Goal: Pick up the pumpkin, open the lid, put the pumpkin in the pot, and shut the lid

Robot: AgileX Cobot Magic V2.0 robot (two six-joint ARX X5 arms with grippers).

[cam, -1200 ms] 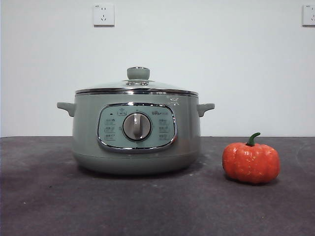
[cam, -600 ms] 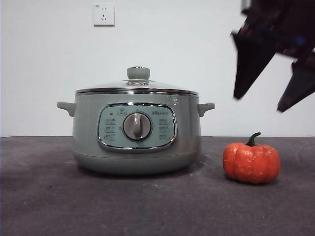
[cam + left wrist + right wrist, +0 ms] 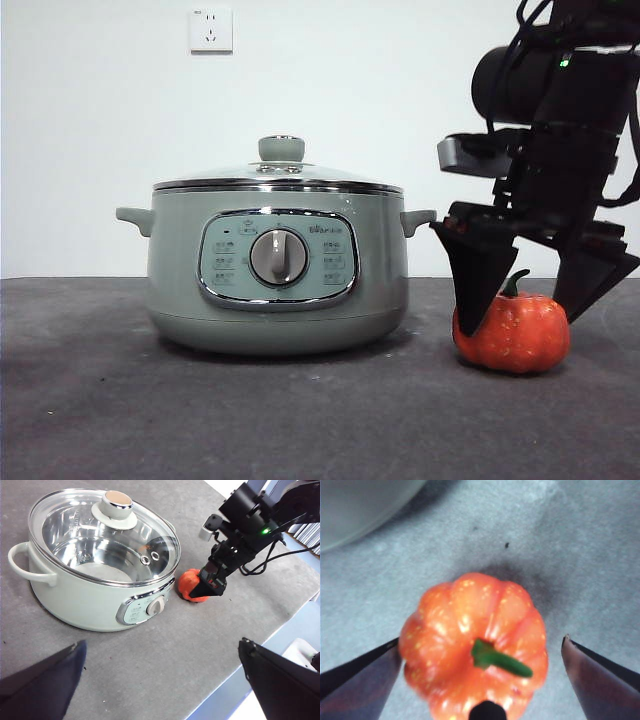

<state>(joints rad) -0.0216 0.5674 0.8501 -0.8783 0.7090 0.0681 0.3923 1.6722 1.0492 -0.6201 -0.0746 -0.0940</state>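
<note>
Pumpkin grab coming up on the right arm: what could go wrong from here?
1. The right claw straddles the pumpkin with its jaws open; the sides are glossy and ribbed, so it might squirt out on closing.
2. The lid is on the pot, while the left claw waits apart from it.

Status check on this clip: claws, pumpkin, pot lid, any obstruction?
Right claw open, straddling the pumpkin on the table. Left claw open, waiting clear. Lid on the pot. Nothing in the way.
</note>
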